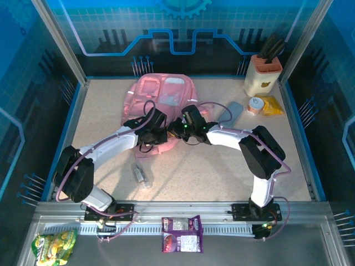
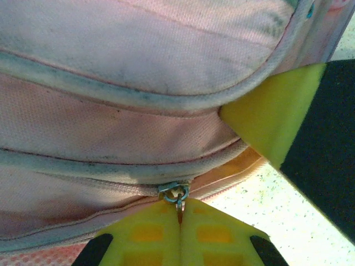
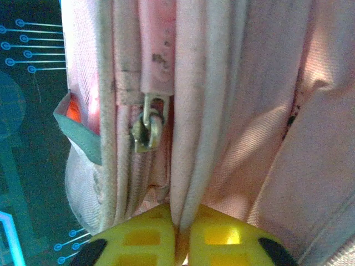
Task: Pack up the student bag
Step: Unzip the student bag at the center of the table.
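Note:
The student bag (image 1: pixel 161 95), a large soft pink backpack, lies at the back middle of the table. My left gripper (image 1: pixel 157 132) is at its near edge. In the left wrist view the left gripper (image 2: pixel 180 209) is shut on the small metal zipper pull (image 2: pixel 178 195) of the bag (image 2: pixel 138 61). A yellow finger of the right gripper (image 2: pixel 272 119) shows to the right there. My right gripper (image 1: pixel 181 127) meets the bag beside the left one. In the right wrist view the right gripper (image 3: pixel 182 223) is shut on a fold of piped pink fabric (image 3: pixel 191 166), next to another zipper slider (image 3: pixel 148 124).
A knife block (image 1: pixel 263 75), a grey pencil case (image 1: pixel 229 112), a tape roll (image 1: pixel 255 105) and a yellow packet (image 1: pixel 272 105) sit at the back right. A clear bottle (image 1: pixel 142 174) lies near the left arm. A purple snack packet (image 1: pixel 182 234) and a green-yellow packet (image 1: pixel 54 245) lie at the front.

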`<state>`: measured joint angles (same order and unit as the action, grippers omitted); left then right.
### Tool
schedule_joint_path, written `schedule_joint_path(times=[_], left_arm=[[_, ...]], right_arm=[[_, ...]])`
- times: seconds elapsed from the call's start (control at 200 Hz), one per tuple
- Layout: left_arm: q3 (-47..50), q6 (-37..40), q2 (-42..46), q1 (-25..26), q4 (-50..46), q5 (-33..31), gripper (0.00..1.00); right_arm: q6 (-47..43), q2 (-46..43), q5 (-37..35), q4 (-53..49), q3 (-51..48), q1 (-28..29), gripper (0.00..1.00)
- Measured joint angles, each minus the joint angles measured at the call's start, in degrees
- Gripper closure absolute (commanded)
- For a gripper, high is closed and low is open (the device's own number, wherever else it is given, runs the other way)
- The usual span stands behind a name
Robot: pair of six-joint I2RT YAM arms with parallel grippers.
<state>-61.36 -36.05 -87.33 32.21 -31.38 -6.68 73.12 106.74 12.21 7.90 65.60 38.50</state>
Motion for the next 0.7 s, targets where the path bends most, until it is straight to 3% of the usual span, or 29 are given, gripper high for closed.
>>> schedule_joint_path(times=[0.11, 0.385, 0.645, 0.7], left_arm=[[0.0, 0.2, 0.3, 0.0, -0.5, -0.7, 1.0], [2.2, 0.2, 6.0, -0.6, -2.4, -5.3, 1.0], [6.0, 1.7, 10.5, -6.9, -1.5, -4.4, 1.0], [6.7, 1.6, 10.6, -6.4, 1.2, -3.0, 1.0]], right_arm=[[-2.4, 0.0, 2.0, -0.2, 0.3, -1.0, 1.0], [-13.7, -1.1, 16.7, -4.4, 1.6, -10.0, 1.0], [-22.3, 2.9, 24.8, -16.2, 16.4, -19.8, 1.0], [-23.5, 5.0, 25.0, -18.3, 20.4, -20.1, 0.89]])
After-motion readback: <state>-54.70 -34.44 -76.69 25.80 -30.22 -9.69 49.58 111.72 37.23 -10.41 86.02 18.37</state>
